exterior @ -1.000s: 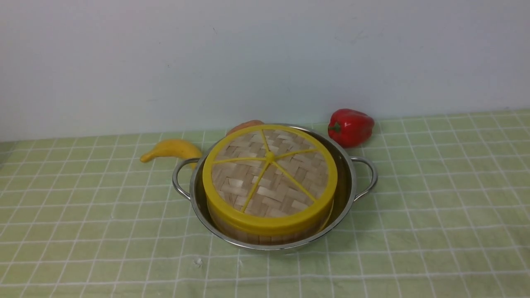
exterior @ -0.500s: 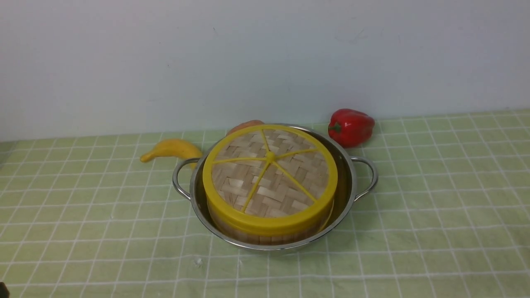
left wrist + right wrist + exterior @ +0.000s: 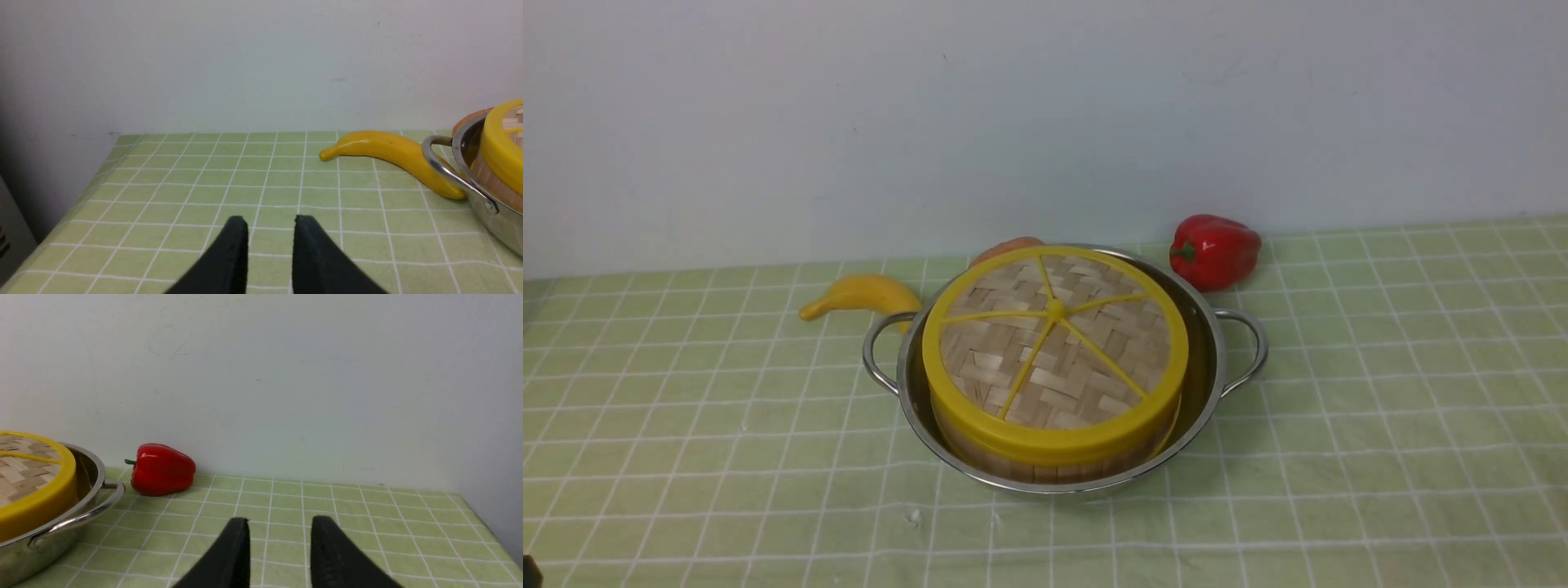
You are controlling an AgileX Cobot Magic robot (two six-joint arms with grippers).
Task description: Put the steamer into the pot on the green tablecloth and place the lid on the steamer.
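Nothing on the cloth has shifted since the earlier frames. Green tablecloth (image 3: 1380, 392) covers the table. Pot (image 3: 1213, 359) sits at its centre; steamer (image 3: 1045, 467) stands inside, pressed toward the pot's left wall. Lid (image 3: 1054, 347) rests on the steamer, seated flat. Banana (image 3: 859, 294) lies just behind the left handle, red pepper (image 3: 1214, 250) behind the right. Left gripper (image 3: 270, 223) and right gripper (image 3: 278, 525) both slightly parted, holding nothing, above bare cloth, apart from the pot.

On the tablecloth (image 3: 1380, 392) stands the pot (image 3: 1213, 359), holding the steamer (image 3: 1045, 464) with the lid (image 3: 1054, 351) on top. A banana (image 3: 858, 296) lies behind-left, a pepper (image 3: 1214, 250) behind-right.
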